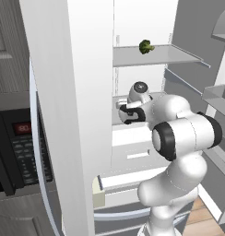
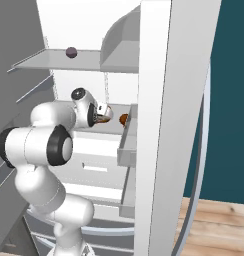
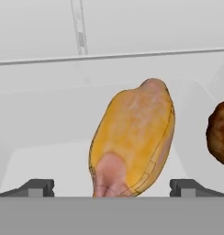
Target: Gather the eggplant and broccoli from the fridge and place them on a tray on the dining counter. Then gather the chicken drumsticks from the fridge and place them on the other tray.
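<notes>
Drumstick (image 3: 132,142) lay between my spread gripper (image 3: 112,187) fingertips, ungrasped; next I judged: advance slightly, then close.

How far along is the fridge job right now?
Nothing looks delivered yet. The broccoli and eggplant sit on the upper fridge shelf. In hand: the open gripper straddles a chicken drumstick on a lower shelf, not closed; a browner piece lies beside it. Everything remains.
</notes>
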Available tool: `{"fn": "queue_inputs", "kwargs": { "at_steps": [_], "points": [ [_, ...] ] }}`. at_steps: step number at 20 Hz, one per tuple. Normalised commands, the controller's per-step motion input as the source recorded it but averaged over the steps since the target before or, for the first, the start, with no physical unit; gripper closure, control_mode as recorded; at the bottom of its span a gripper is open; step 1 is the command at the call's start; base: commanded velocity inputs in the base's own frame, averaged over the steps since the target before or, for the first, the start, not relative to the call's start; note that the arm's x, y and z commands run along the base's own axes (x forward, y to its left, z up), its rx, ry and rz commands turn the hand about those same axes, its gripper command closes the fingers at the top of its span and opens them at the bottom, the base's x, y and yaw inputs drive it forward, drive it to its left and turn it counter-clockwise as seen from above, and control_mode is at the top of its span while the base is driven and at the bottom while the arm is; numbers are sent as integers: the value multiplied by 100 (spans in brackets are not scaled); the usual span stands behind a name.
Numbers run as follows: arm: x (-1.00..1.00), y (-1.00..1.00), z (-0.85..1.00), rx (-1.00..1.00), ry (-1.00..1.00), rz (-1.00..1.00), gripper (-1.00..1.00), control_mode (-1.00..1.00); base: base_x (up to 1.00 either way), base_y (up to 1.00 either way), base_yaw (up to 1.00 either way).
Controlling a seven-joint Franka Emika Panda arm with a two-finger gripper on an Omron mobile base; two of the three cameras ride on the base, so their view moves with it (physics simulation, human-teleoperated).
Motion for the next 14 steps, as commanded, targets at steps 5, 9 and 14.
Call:
{"fn": "queue_inputs", "kwargs": {
  "at_steps": [5, 9, 14],
  "points": [
    [13, -7, -12, 0, 0, -1, -100, -100, 0, 0, 0],
    [27, -8, -6, 0, 0, -2, -100, -100, 0, 0, 0],
    [28, -6, -11, 0, 0, -3, -100, -100, 0, 0, 0]
  ]
}}
